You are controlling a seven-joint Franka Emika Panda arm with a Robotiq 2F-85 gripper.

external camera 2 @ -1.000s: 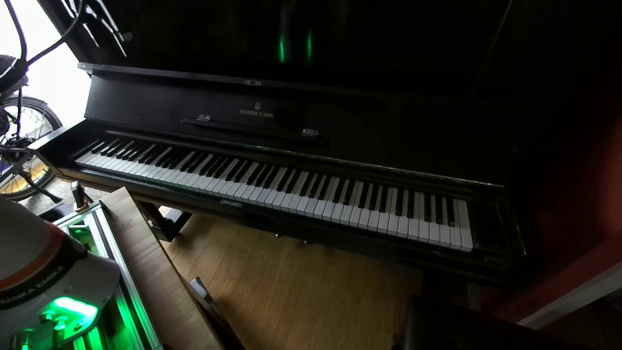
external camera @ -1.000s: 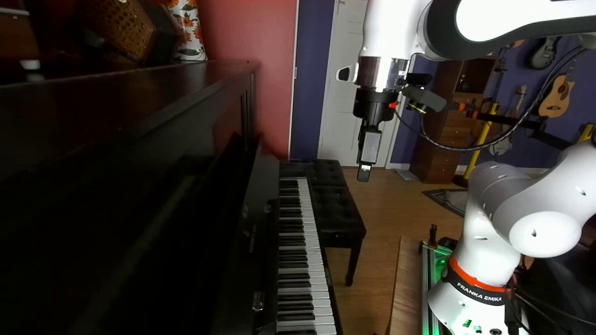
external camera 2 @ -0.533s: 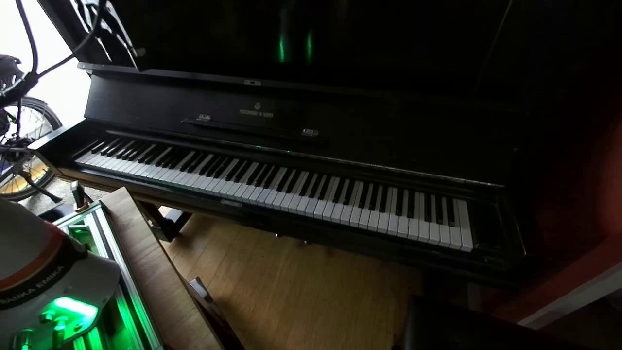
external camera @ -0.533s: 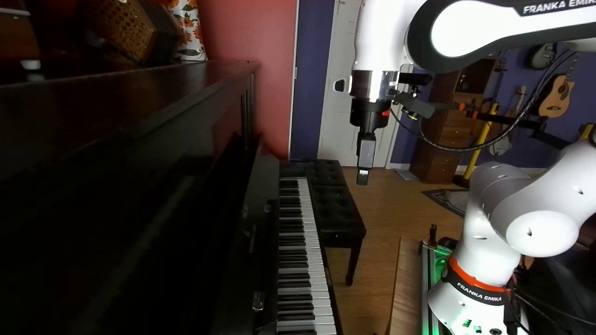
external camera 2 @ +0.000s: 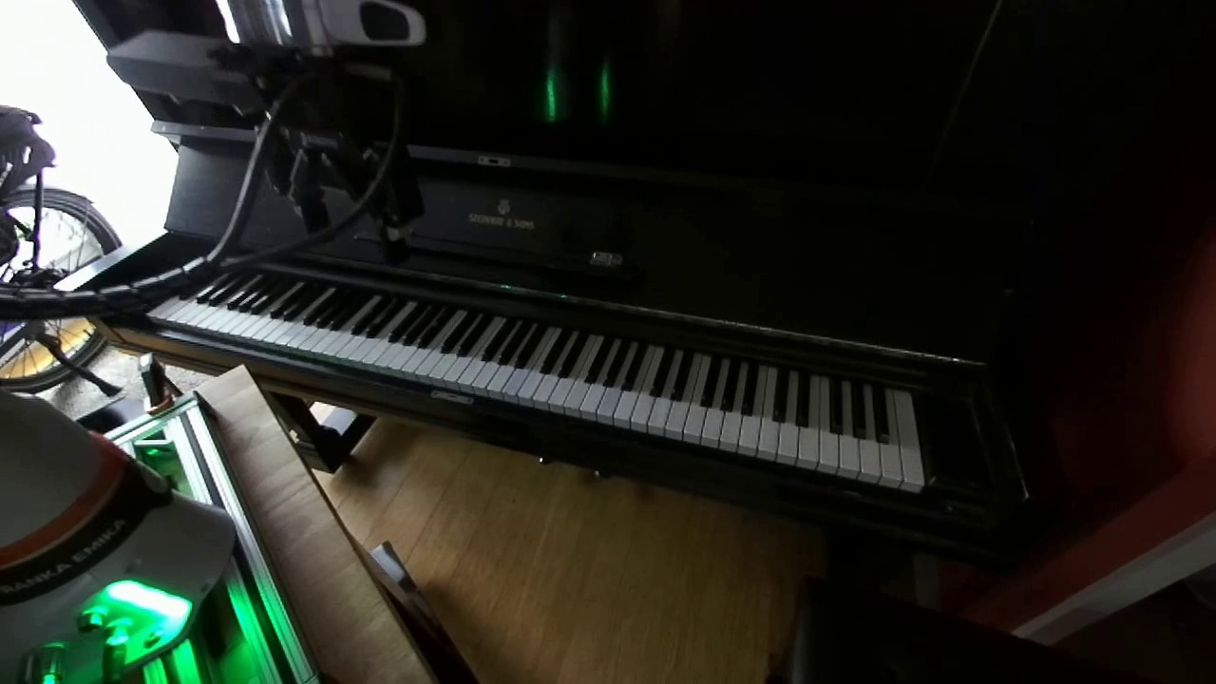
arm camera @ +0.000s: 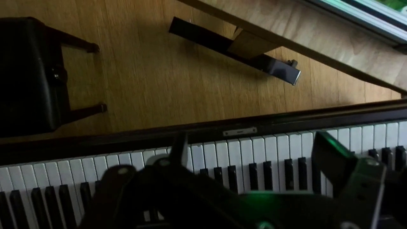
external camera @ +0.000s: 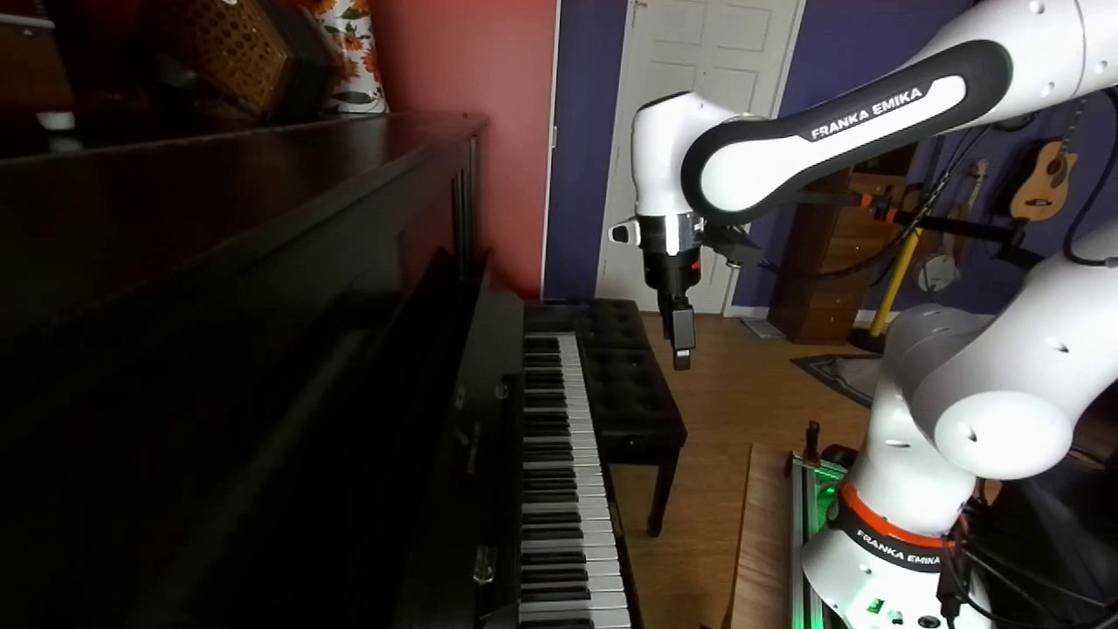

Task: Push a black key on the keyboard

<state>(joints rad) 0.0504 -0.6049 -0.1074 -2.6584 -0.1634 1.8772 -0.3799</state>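
Observation:
The keyboard, a long row of white and raised black keys, shows in both exterior views (external camera: 587,489) (external camera 2: 537,370) and across the lower part of the wrist view (arm camera: 228,156). Several black keys (arm camera: 253,176) lie between the finger outlines there. My gripper (arm camera: 251,140) is open and empty, its two fingers wide apart. In an exterior view it hangs pointing down (external camera: 681,356), above key height. In an exterior view it also shows dark against the fallboard (external camera 2: 353,228), above the keys. The fingers appear clear of the keys. Part of the keyboard is hidden behind the gripper in the wrist view.
The dark upright piano (external camera: 349,218) rises behind the keys, with its fallboard (external camera 2: 741,285) tilted above them. A black padded bench (external camera: 629,384) stands at one end, also in the wrist view (arm camera: 28,76). My base stands by a wooden tabletop (external camera 2: 285,503). A cable (external camera 2: 313,233) hangs by the wrist.
My arm has come down and forward. The gripper is lower in an exterior view and has entered an exterior view from the upper left, in front of the piano. The keyboard has not moved.

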